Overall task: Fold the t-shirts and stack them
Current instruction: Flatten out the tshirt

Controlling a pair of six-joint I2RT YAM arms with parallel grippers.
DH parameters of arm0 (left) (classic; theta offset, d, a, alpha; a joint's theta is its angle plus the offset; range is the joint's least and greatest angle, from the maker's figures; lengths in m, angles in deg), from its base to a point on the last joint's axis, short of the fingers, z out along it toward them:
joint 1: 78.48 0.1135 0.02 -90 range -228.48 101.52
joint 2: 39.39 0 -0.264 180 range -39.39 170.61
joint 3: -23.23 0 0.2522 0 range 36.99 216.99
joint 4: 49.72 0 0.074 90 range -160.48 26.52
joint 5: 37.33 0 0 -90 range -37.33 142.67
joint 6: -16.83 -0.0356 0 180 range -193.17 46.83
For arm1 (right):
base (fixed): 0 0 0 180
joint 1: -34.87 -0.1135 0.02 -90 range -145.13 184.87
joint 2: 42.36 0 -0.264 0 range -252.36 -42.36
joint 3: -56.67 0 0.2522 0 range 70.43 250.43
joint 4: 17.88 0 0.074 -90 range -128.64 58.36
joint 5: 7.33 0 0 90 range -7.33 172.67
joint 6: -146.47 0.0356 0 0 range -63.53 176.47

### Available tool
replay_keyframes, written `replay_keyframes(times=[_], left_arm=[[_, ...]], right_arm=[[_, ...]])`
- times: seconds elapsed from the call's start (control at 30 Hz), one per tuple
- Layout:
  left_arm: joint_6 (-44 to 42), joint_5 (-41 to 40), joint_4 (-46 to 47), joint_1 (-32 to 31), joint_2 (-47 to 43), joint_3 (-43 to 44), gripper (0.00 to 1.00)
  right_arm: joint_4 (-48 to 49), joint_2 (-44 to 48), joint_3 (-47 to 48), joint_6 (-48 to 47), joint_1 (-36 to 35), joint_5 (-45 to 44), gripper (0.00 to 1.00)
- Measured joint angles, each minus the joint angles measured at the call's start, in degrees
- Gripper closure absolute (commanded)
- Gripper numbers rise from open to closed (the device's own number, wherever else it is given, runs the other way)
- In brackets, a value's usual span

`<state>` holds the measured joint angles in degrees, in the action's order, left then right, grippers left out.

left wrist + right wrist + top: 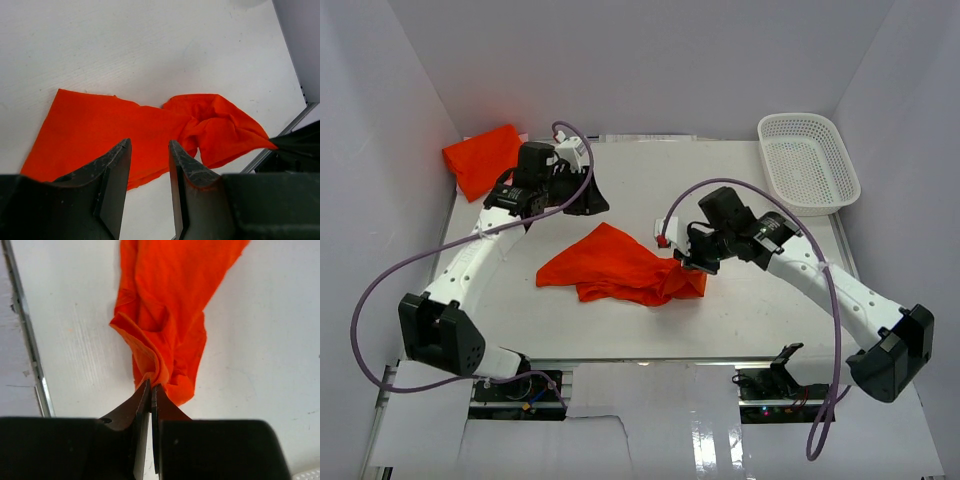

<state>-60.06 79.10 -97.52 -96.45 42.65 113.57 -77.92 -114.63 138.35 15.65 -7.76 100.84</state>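
Right pincer (151, 390) pinching t-shirt (165, 310) edge — left pincer (149, 150) (parted) hovering.

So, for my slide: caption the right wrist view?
Right tool pinching the orange t-shirt by its bunched edge on the table.

centre t-shirt (615, 268): plain bright orange-red, no print
t-shirt at 10 o'clock (480, 160): same orange-red, unmarked
basket (807, 165) at 2 o'clock: white, open mesh pattern
table (640, 180): white, faint grain lines
left arm (470, 265), right arm (840, 285): white shells, black joints
cable (720, 181): purple
left gripper (150, 145), right gripper (150, 387): black
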Motion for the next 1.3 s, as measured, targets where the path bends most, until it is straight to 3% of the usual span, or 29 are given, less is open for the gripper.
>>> replay_keyframes(times=[0.33,0.5,0.7,0.93,1.1,1.3], left_arm=[[-2.99,-3.30,1.95,-0.02,-9.49,-5.27,0.53],[-4.76,-5.51,1.88,-0.02,-9.01,-8.15,0.53],[-7.65,-7.52,2.40,-0.02,-7.06,-8.63,0.41],[-10.80,-7.65,6.14,-0.07,-5.42,-10.51,0.39],[-13.25,-8.20,9.16,-0.79,-3.76,-14.32,0.39],[-15.63,-17.46,10.05,-7.13,-2.99,-19.39,0.39]], right_arm=[[-3.37,-9.68,16.37,2.64,16.41,5.16,0.92],[-3.61,-16.15,27.87,6.45,22.45,6.84,0.92],[-3.34,-24.98,38.18,11.61,28.89,7.32,0.92],[-1.60,-32.94,43.58,18.14,37.09,7.28,0.92],[-0.74,-37.83,49.09,20.90,40.44,7.28,0.92],[0.55,-43.47,54.58,22.25,41.07,6.38,0.92]])
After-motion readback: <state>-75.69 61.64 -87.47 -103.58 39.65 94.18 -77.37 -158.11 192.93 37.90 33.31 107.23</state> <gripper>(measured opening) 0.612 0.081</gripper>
